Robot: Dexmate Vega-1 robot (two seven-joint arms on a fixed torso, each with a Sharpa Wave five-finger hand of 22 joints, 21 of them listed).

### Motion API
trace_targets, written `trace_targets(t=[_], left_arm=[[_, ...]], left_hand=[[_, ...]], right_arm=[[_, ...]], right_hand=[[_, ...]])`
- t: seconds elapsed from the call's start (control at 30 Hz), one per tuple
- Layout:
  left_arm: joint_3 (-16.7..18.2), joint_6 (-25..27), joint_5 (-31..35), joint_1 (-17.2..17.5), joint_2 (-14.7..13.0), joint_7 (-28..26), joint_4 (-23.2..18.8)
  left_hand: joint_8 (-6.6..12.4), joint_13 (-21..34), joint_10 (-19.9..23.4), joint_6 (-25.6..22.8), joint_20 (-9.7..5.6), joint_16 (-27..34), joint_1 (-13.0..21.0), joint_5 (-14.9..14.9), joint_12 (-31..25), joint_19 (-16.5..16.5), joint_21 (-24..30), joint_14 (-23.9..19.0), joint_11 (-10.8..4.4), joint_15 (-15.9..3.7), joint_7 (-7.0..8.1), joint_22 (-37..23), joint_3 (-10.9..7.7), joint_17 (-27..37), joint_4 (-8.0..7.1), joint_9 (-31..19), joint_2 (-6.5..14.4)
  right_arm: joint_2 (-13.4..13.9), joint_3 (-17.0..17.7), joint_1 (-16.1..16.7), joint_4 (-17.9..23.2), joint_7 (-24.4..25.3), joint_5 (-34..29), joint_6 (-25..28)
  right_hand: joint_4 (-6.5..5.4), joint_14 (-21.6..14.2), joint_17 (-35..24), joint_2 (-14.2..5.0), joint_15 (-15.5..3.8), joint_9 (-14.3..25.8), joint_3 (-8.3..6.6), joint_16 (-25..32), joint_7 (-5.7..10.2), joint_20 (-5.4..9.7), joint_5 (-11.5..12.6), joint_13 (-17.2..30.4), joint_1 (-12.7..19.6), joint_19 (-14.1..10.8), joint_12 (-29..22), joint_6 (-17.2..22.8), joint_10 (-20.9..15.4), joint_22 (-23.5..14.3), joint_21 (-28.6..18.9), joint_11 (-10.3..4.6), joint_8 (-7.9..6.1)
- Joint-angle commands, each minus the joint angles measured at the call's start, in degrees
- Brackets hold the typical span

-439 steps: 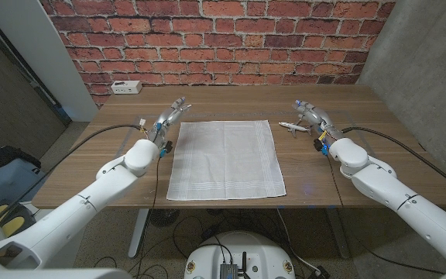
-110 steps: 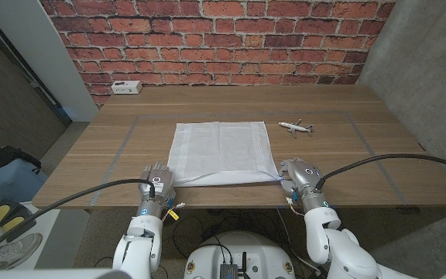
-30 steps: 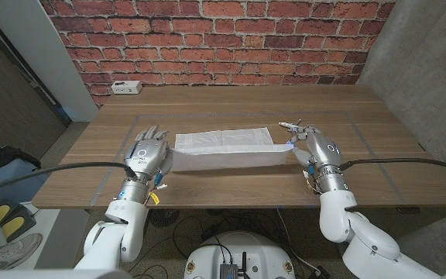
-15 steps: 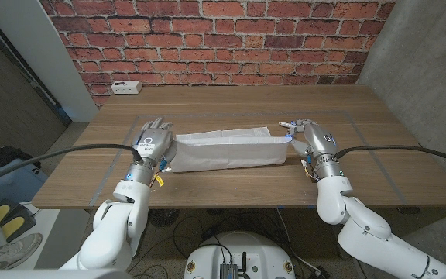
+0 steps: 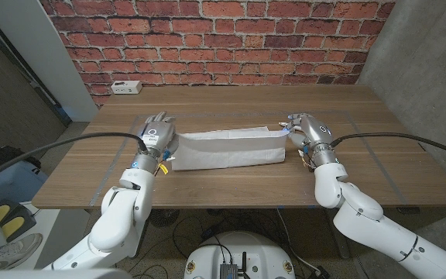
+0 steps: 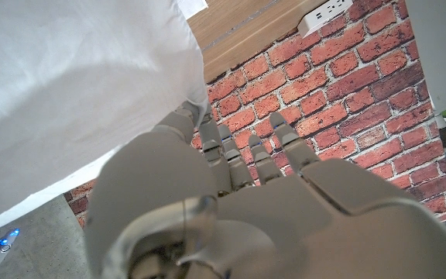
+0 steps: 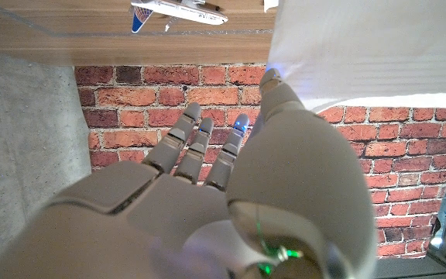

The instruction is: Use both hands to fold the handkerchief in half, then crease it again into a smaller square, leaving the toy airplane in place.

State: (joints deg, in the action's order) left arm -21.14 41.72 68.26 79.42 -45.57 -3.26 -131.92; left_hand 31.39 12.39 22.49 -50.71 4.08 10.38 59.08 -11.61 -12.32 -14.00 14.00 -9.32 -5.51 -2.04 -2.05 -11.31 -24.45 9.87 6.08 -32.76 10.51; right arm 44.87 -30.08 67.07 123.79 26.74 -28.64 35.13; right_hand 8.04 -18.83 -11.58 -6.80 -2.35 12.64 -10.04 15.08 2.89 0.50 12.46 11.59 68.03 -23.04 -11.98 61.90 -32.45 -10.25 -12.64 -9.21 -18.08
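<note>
The white handkerchief (image 5: 227, 149) rests partly on the wooden table, its near edge lifted between my two hands. My left hand (image 5: 155, 138) pinches its left end and my right hand (image 5: 310, 138) pinches its right end. In the left wrist view the cloth (image 6: 68, 93) drapes over the thumb side of my left hand (image 6: 207, 225). The right wrist view shows the cloth (image 7: 362, 46) at the thumb of my right hand (image 7: 207, 201). The toy airplane (image 7: 178, 9) lies on the table just beyond that hand's fingers, apart from the cloth. In the head view the right hand mostly hides it.
A white power strip (image 5: 125, 87) lies at the table's far left corner. Thin tape lines (image 5: 362, 139) mark a rectangle on the tabletop. A brick wall stands behind the table, and the near edge runs just below the hands.
Both hands have moved away from the near edge toward the far side, carrying the cloth's lifted edge over the rest. The airplane has not moved.
</note>
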Motion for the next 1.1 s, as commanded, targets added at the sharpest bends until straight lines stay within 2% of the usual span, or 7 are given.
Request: trace_targets(t=[0.03, 0.47, 0.77, 1.1], left_arm=[[-2.2, 1.2, -1.2, -4.3, -0.5, 1.5, 2.0], [-3.7, 2.5, -3.0, -7.5, -1.3, 2.3, 4.0], [-4.2, 2.4, -7.4, -9.9, -1.8, 1.2, 6.8], [-6.6, 3.2, -9.5, -13.2, -2.7, 1.1, 8.6]], left_hand=[[1.66, 0.2, 0.6, 0.0, -0.11, 0.4, 0.6, 0.2, -0.1, 0.0, 0.4, -0.2, 0.04, -0.64, 0.41, -0.3, 0.09, 0.2, 0.18, -1.8, 0.0], [1.76, 0.3, 0.7, -0.1, -0.14, 0.4, 0.8, 0.3, -0.1, 0.0, 0.4, -0.2, -0.04, -0.74, 0.27, -0.3, 0.26, 0.2, 0.26, -1.6, 0.0], [1.87, 0.3, 0.9, -0.5, -0.23, 0.4, 1.0, 0.3, -0.2, -0.2, 0.6, -0.4, -0.23, -0.93, 0.32, -0.3, 0.36, 0.1, 0.42, -1.2, -0.1], [1.85, 0.3, 1.1, -0.7, -0.32, 0.4, 1.2, 0.4, -0.2, -0.3, 0.6, -0.6, -0.29, -1.01, 0.24, -0.3, 0.51, 0.1, 0.60, -0.8, -0.1]], right_arm=[[-0.4, -1.6, -4.7, -3.4, -2.5, 0.9, -1.1], [-1.2, -2.7, -8.6, -7.3, -4.0, 2.7, -2.5], [-2.0, -4.5, -12.5, -10.4, -6.2, 3.3, -2.5], [-2.6, -6.4, -15.7, -13.1, -7.8, 3.5, -2.7]], right_hand=[[-0.09, -0.2, -0.3, -0.57, -8.80, 0.3, 0.16, 0.2, 0.26, -0.14, -0.3, 0.1, 0.3, 0.0, 0.3, 0.2, -0.2, -0.2, 0.3, -0.19, 0.12], [-0.06, -0.2, -0.3, -0.63, -8.82, 0.3, 0.29, 0.2, 0.26, -0.16, -0.3, 0.1, 0.3, 0.1, 0.3, 0.3, -0.4, -0.2, 0.4, -0.05, 0.09], [-0.06, -0.2, -0.3, -0.68, -8.73, 0.3, 0.37, 0.2, 0.25, -0.24, -0.3, 0.1, 0.4, 0.1, 0.4, 0.3, -0.2, -0.2, 0.4, -0.14, 0.12], [-0.01, -0.2, -0.3, -0.70, -8.69, 0.4, 0.44, 0.2, 0.27, -0.30, -0.3, 0.1, 0.5, 0.2, 0.4, 0.2, -0.2, -0.2, 0.4, -0.22, 0.18]])
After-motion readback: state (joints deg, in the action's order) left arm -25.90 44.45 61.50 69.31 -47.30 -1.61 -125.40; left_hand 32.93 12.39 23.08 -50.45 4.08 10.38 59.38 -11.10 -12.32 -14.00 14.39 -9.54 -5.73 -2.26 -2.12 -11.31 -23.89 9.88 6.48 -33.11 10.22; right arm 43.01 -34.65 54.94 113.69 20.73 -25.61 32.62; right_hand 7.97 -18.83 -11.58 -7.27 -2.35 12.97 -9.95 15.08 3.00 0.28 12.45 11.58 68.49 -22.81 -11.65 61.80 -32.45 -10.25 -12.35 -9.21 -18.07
